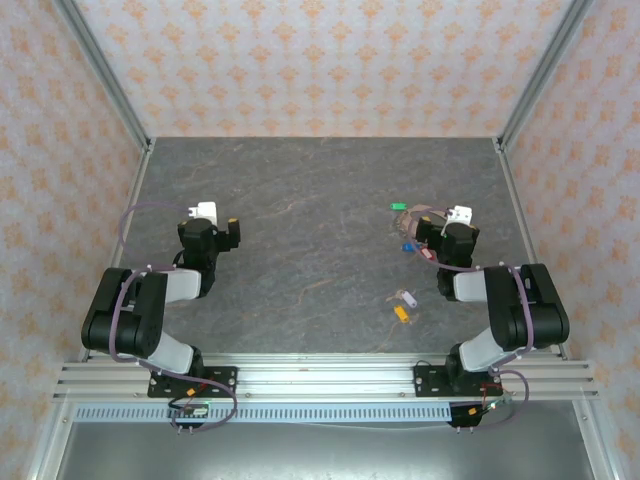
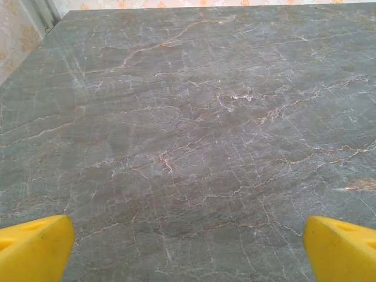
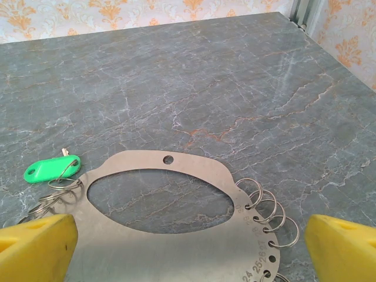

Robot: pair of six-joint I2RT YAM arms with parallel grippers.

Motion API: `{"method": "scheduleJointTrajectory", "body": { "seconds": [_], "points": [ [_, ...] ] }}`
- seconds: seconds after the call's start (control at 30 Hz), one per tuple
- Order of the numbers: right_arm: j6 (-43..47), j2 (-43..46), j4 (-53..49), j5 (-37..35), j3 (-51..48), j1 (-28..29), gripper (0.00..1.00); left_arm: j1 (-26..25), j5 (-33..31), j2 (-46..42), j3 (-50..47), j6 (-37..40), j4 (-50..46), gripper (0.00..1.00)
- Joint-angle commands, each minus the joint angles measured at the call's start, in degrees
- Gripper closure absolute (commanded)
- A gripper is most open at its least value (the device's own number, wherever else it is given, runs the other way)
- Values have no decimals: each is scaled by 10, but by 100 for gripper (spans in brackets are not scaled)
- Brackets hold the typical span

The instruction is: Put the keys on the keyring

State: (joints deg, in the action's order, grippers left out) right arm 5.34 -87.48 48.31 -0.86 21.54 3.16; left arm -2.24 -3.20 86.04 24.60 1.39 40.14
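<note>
1. We see a grey, marble-veined table top (image 1: 300, 250) with both arms reaching over it from the near edge.
2. The left gripper (image 2: 188, 249) stands spread wide, with its yellow fingertips (image 2: 35, 249) at the two lower corners of its wrist view; nothing is between them but table surface; it is well apart from the keyring and the keys.
3. The right gripper (image 3: 188, 249) is likewise spread wide and holds nothing; its yellow fingertips (image 3: 35, 247) flank the near part of the keyring.
4. The keyring (image 3: 135, 161) is a flat grey metal plate with an oval cut-out; it lies flat on the table, right below and just ahead of the right gripper; small wire rings (image 3: 264, 205) hang in holes along its rim.
5. The green plastic-headed key (image 3: 50, 170) sits on a wire ring at the plate's left edge, just ahead of the left fingertip.
6. In the top view the blue key (image 1: 407, 247) lies just left of the right gripper; the white key (image 1: 408, 297) and the yellow-orange key (image 1: 401, 313) lie close together, nearer the arm bases, apart from the plate.
</note>
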Motion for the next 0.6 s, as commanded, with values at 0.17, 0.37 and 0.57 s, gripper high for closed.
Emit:
{"method": "scheduleJointTrajectory", "body": {
  "seconds": [0.17,0.37,0.57],
  "points": [
    [-2,2,-3,5,7,-4,1,1,3,-6,9,-2,2,0],
    [-3,1,-7,2,10,-4,1,0,3,-6,9,-2,3,0],
    [-6,-1,-9,-1,11,-4,1,1,3,-6,9,-2,3,0]
  ]
}}
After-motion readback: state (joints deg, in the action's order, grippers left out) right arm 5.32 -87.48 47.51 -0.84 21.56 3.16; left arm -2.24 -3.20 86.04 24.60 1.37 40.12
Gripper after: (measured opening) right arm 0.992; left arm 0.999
